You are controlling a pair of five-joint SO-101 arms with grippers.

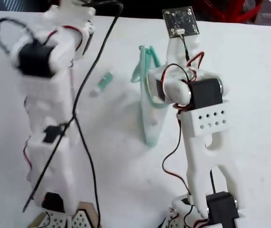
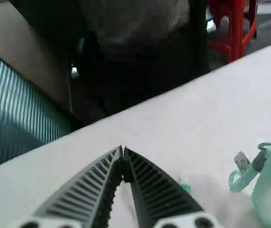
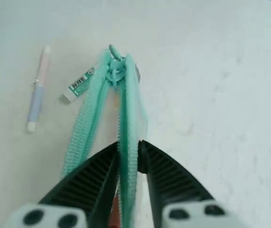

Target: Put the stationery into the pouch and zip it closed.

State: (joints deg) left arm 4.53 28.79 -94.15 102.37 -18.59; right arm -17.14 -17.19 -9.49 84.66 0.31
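A mint-green see-through pouch (image 1: 150, 118) stands on its edge in the middle of the white table, its zip open. My right gripper (image 3: 128, 151) is shut on one zip band of the pouch (image 3: 126, 109), while the other band hangs loose beside it. The zip slider (image 3: 112, 71) sits at the pouch's far end. Left of the pouch lie a white eraser with a green label (image 3: 79, 86) and a pink and blue pen (image 3: 36, 90). The eraser (image 1: 102, 84) rests left of the pouch. My left gripper (image 2: 122, 152) is shut on nothing, raised near the table's far edge, with the pouch's zip pull (image 2: 242, 164) off to one side.
The left arm (image 1: 50, 118) stands tall over the left of the table, its black cable (image 1: 85, 142) trailing down. The right arm (image 1: 206, 142) rises from the near edge. Past the far table edge (image 2: 140, 102) are a dark seat and red chair legs (image 2: 237, 28).
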